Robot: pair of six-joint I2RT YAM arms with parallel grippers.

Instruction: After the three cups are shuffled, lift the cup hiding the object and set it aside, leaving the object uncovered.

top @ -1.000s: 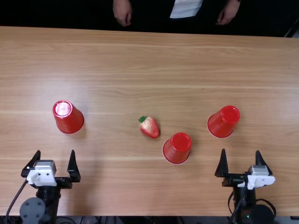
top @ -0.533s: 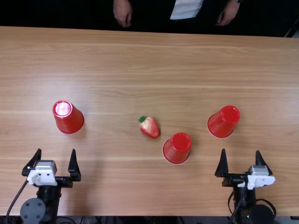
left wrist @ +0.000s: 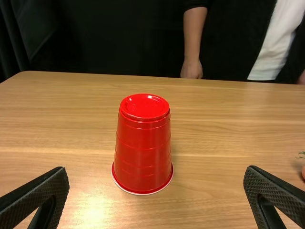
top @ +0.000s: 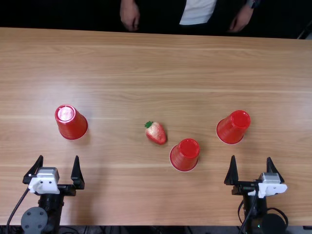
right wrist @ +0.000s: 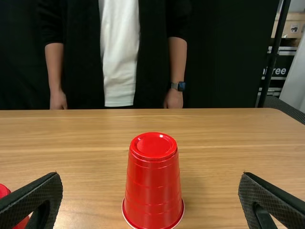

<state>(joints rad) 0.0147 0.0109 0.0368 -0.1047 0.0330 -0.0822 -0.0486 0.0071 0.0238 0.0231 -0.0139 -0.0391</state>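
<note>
Three red cups stand upside down on the table: a left cup [top: 70,122] [left wrist: 142,138], a middle cup [top: 185,154] and a right cup [top: 233,127] [right wrist: 153,181]. A strawberry [top: 156,132] lies uncovered just left of the middle cup. My left gripper [top: 56,170] [left wrist: 152,202] sits open near the front edge, a short way in front of the left cup. My right gripper [top: 250,172] [right wrist: 152,202] is open too, in front of the right cup. Neither gripper holds anything.
A person stands at the table's far edge, hands [top: 129,19] hanging off the table. The wooden table [top: 156,68] stretches bare behind the cups.
The person behind the table has shifted slightly to the right. The cups, the strawberry and both grippers have kept their places.
</note>
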